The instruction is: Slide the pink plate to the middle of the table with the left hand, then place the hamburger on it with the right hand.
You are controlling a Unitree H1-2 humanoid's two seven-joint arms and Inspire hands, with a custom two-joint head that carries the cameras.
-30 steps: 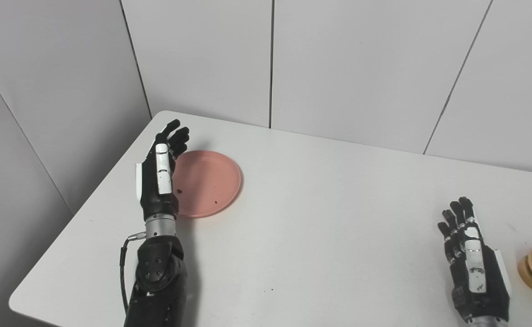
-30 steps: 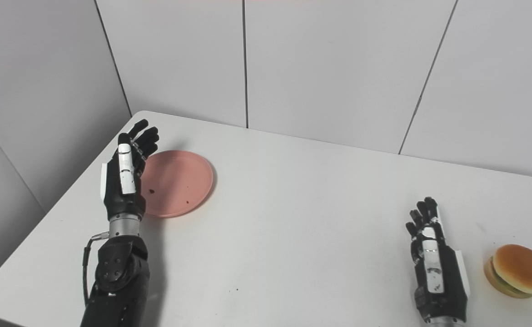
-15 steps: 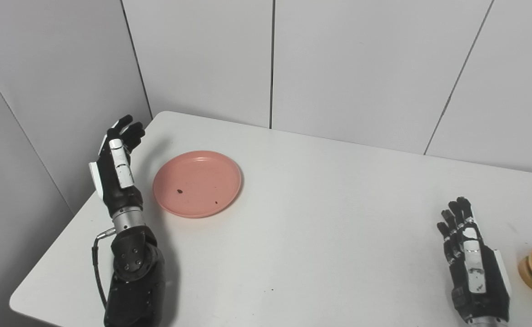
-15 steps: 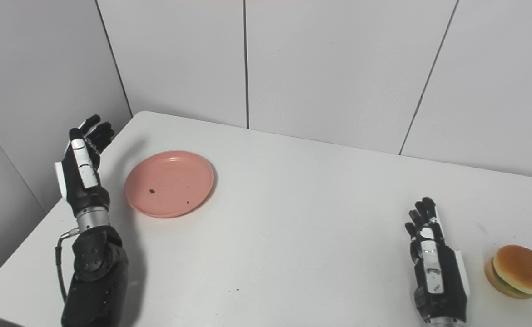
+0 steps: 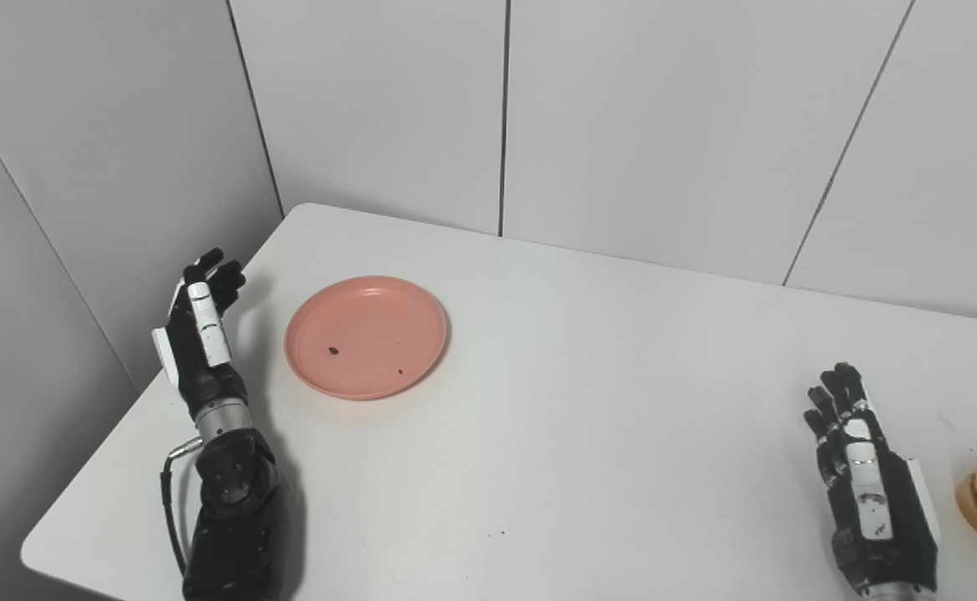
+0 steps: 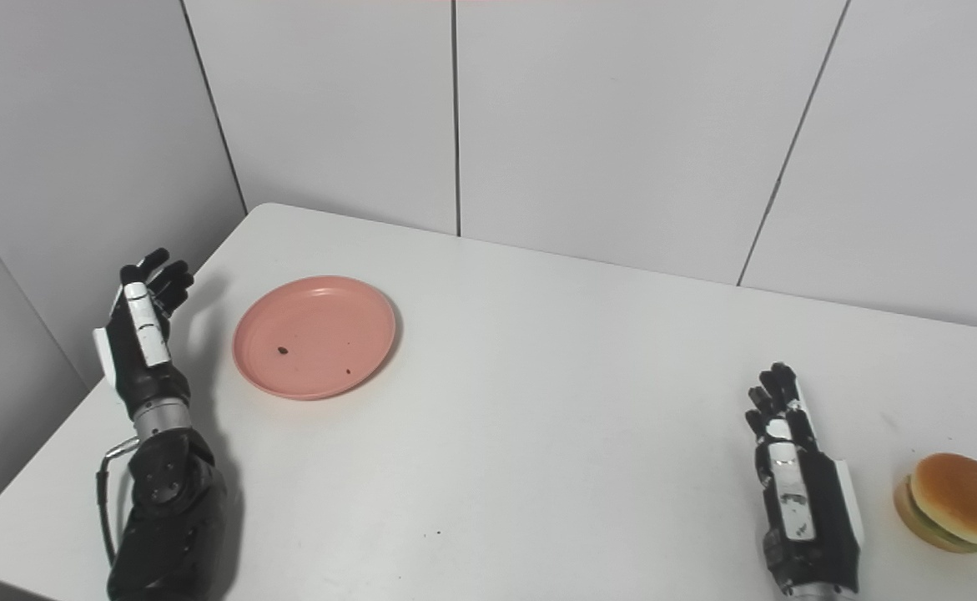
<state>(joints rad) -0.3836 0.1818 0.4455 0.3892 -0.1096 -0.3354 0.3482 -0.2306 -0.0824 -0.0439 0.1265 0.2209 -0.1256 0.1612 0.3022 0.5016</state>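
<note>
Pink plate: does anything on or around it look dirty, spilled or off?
Two small dark specks lie on the pink plate, and another on the table near the front edge. What they are is unclear. Nothing looks spilled or damaged; the hamburger looks intact.

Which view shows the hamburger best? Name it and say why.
The right eye view: the whole hamburger shows there, bun top and green layer, beside the right hand. In the left eye view the picture's right edge cuts it off, leaving only part.
</note>
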